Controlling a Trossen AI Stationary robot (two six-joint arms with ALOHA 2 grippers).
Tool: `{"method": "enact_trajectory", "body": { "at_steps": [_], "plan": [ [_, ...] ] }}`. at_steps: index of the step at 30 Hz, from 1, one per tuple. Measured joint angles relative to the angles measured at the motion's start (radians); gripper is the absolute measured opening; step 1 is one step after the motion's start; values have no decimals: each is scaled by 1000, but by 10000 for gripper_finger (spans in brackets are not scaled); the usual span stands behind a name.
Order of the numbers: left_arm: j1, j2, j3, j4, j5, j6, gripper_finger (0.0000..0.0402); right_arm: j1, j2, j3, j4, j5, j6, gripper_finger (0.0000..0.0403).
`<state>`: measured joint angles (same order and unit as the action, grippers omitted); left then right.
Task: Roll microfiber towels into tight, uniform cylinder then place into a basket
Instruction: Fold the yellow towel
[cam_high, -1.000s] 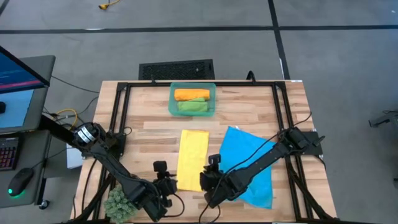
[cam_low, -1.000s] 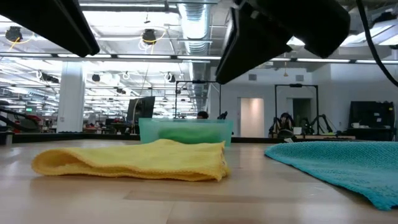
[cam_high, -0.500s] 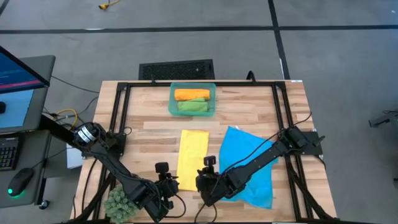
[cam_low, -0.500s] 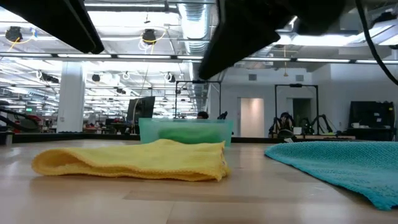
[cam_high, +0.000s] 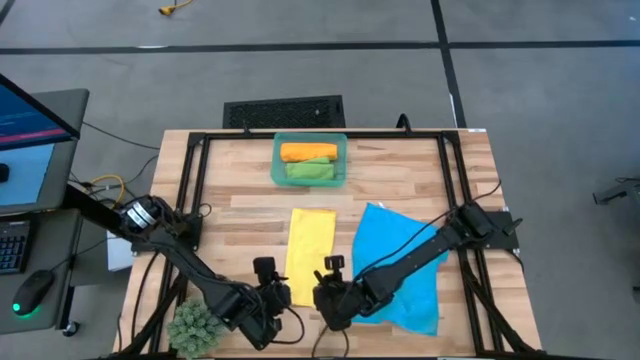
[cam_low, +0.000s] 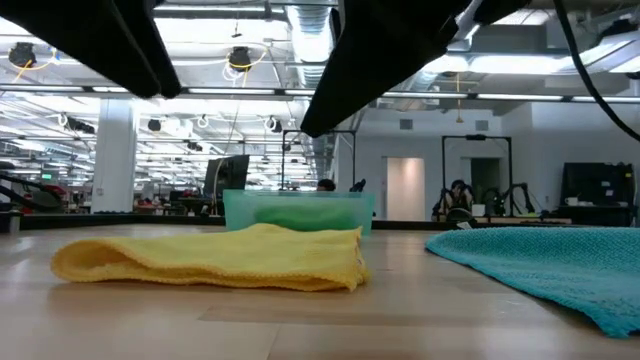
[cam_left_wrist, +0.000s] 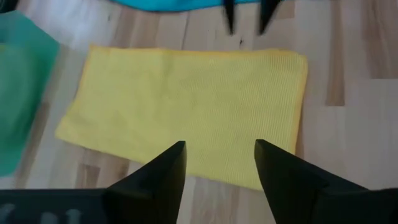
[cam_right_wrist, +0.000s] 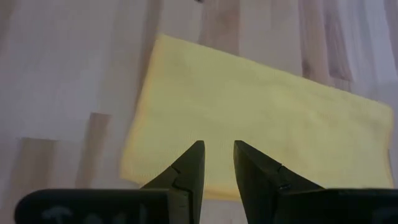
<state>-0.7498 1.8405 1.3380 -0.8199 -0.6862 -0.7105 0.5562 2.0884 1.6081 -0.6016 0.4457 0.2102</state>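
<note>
The yellow towel (cam_high: 310, 255) lies flat, folded into a long strip, its long axis running from the near edge of the table (cam_high: 420, 180) toward the basket (cam_high: 310, 160). Its near short end sits between the two grippers. The left gripper (cam_left_wrist: 217, 162) hovers well above the table at the left side of that end with fingers apart and nothing between them. The right gripper (cam_right_wrist: 216, 163) hangs just beside it on the other side, fingers a narrow gap apart and empty. The blue towel (cam_high: 400, 265) lies spread out beyond the right gripper, under the right arm. In the basket, the orange roll (cam_high: 308, 152) and the green roll (cam_high: 310, 171) lie side by side, long axes crosswise to the yellow strip. No writing can be read.
</note>
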Motion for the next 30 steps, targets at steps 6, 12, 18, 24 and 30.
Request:
{"method": "enact_trajectory", "body": {
  "at_steps": [6, 12, 18, 24, 30],
  "plan": [
    [-73, 90, -1, 2, -9, 89, 183, 92, 0, -26, 26, 6, 26, 108],
    [-127, 183, -1, 108, -59, 99, 183, 161, 0, -89, 112, 94, 26, 108],
    [-105, 222, -1, 130, -54, 118, 183, 152, 0, -107, 179, 74, 26, 108],
    [-72, 224, -1, 127, -36, 130, 183, 114, 0, -108, 184, -18, 26, 113],
    [-44, 224, -1, 116, 29, 132, 183, 81, 0, -108, 185, -53, -3, 159]
  ]
}}
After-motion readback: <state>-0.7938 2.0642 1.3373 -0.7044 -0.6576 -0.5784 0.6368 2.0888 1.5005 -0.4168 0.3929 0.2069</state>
